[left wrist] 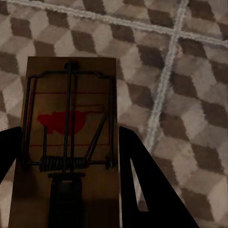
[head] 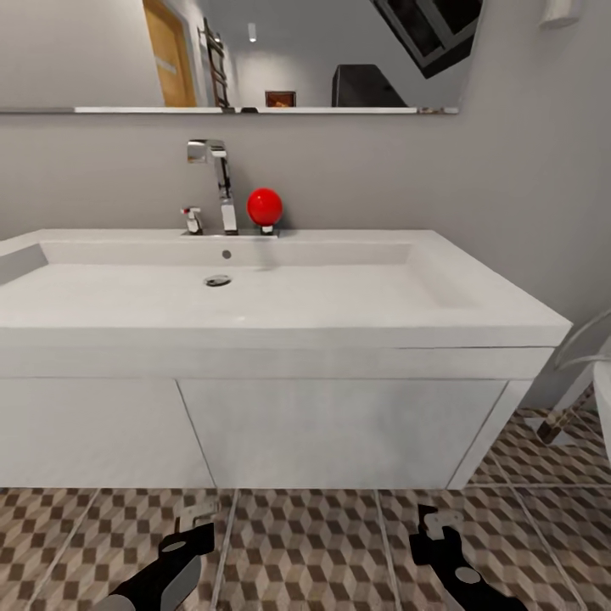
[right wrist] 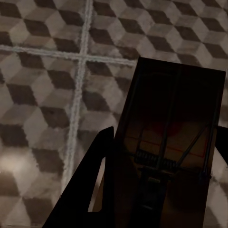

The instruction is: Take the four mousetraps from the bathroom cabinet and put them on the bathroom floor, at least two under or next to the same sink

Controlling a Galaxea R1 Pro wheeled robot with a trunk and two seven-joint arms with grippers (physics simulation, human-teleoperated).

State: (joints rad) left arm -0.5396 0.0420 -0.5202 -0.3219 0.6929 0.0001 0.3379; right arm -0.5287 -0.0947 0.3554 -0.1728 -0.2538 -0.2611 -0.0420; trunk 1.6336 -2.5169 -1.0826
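In the left wrist view my left gripper (left wrist: 71, 137) is shut on a brown wooden mousetrap (left wrist: 71, 95) with a red mark and wire spring, held above the cube-patterned bathroom floor (left wrist: 180, 95). My right gripper (right wrist: 166, 137) is shut on a second mousetrap (right wrist: 175, 104), which is in shadow over the floor (right wrist: 42, 95). From the head view both grippers, left (head: 193, 524) and right (head: 431, 528), hang low over the floor (head: 314, 543) just in front of the white vanity (head: 339, 433) under the wide white sink (head: 475, 314). The cabinet is in view.
A chrome tap (head: 222, 187) and a red ball (head: 265, 206) stand at the back of the sink, with a mirror (head: 255, 51) above. To the right of the vanity are chrome legs (head: 577, 365) and a white edge (head: 604, 390) over open floor.
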